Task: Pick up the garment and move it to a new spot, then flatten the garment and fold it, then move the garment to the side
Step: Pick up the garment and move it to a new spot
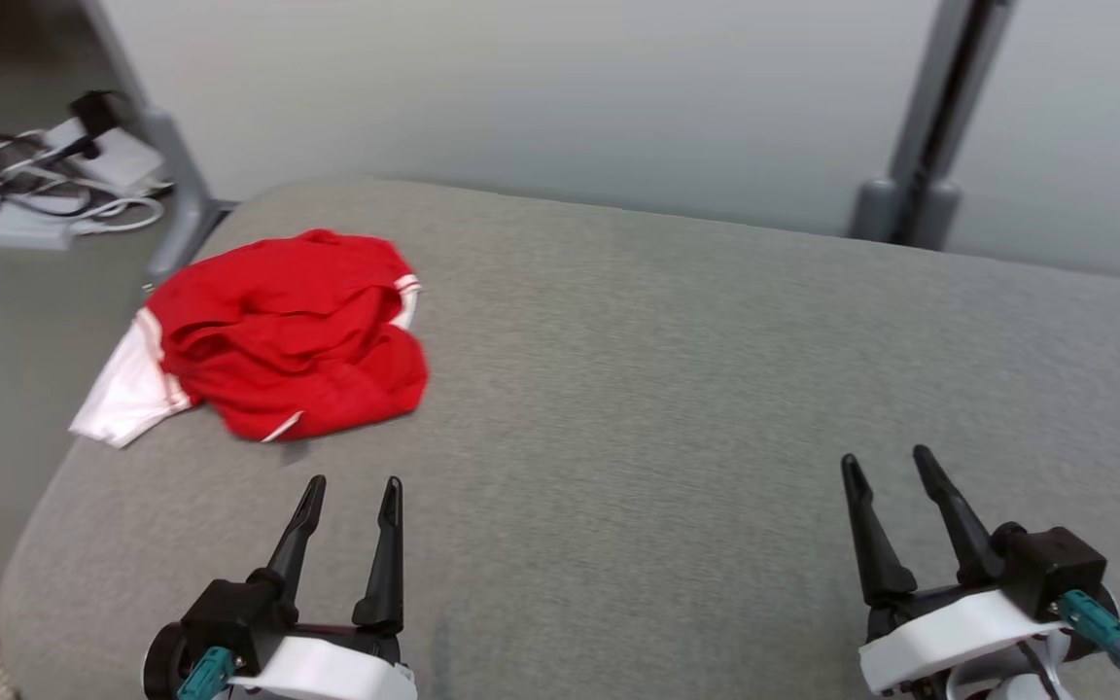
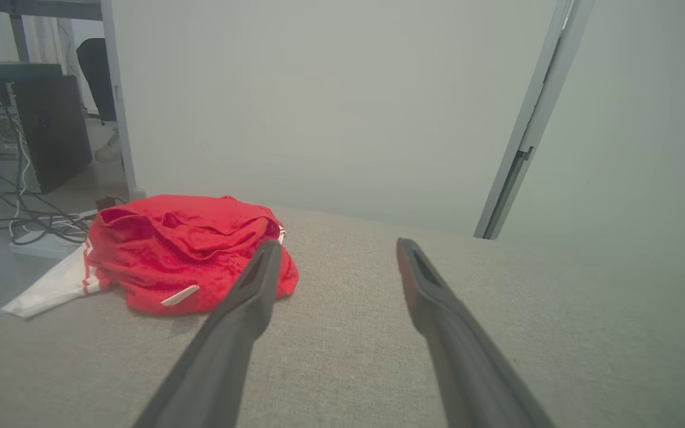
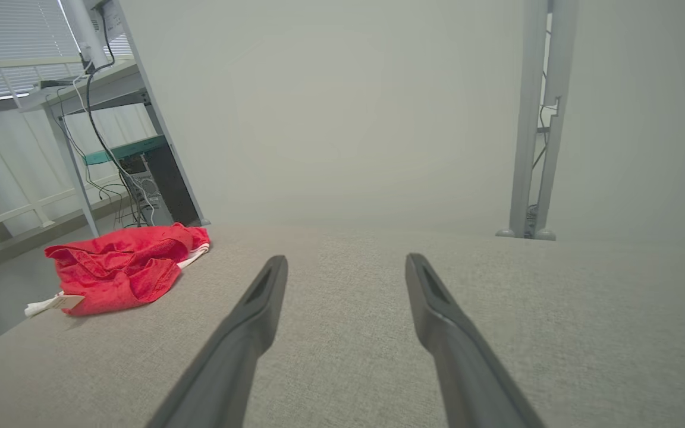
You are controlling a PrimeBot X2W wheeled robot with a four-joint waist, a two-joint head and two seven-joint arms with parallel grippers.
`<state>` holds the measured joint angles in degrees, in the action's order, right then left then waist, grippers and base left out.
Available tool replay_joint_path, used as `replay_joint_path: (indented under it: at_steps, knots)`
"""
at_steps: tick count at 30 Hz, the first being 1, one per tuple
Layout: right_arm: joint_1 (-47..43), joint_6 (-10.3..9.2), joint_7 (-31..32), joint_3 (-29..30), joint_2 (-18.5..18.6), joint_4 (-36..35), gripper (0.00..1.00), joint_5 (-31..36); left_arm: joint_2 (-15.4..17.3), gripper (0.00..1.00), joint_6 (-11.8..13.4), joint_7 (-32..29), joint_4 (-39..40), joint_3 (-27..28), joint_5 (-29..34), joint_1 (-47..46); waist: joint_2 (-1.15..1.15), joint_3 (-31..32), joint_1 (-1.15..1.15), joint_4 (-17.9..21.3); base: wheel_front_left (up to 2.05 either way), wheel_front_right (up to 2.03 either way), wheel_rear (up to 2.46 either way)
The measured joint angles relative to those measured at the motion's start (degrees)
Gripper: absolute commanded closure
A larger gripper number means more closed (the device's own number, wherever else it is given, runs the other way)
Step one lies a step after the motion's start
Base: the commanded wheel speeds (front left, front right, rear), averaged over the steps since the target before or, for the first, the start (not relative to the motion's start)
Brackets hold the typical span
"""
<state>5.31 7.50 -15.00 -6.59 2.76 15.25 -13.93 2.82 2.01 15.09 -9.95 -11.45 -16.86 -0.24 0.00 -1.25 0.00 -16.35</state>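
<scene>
We've got the garment (image 1: pixel 288 335), red with white trim, bunched at ten o'clock on the cushion (image 1: pixel 677 389), its white edge reaching the left rim. Our left gripper (image 1: pixel 354 483) sits near it at seven o'clock, jaws spread, empty. Right gripper (image 1: pixel 886 457) at four o'clock, also spread and empty, well apart from the garment.

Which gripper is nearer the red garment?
Left. The left gripper sits just short of the red garment, open, not touching; the right gripper is far off to its right across the grey cushion.
</scene>
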Motion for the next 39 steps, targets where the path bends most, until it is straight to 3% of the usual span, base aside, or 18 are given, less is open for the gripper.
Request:
replay_joint_path:
  at_steps: [7, 12, 27, 39]
  knots:
    - [-0.15, 0.0, 0.01, -4.37, 0.03, 0.62, 0.0, -1.2, -0.07, 0.0, -0.1, 0.0, 0.65, 2.03, 0.99, 1.52, 0.0, 1.42, 0.0, -9.35, 0.0, 0.0, 0.0]
    - [2.52, 0.0, 0.01, -8.21, -0.04, 1.9, 0.0, -1.93, 0.07, 0.0, 0.57, 0.0, 3.08, 4.49, 1.11, 3.05, 0.0, 1.63, 0.0, -12.87, 0.0, 0.0, 0.0]
    - [6.5, 0.0, 0.01, -12.96, 0.19, 5.69, 0.0, -3.11, -0.02, 0.0, 2.93, 0.0, 6.49, 5.0, -0.37, 5.86, 0.0, 0.35, 0.0, -13.76, 0.0, 0.0, 0.0]
    - [6.4, 0.0, 0.01, -12.65, 0.14, 5.12, 0.0, -3.69, -0.03, 0.0, 1.94, 0.0, 5.93, 6.17, -0.03, 6.14, 0.0, 0.73, 0.0, -13.37, 0.0, 0.0, 0.0]
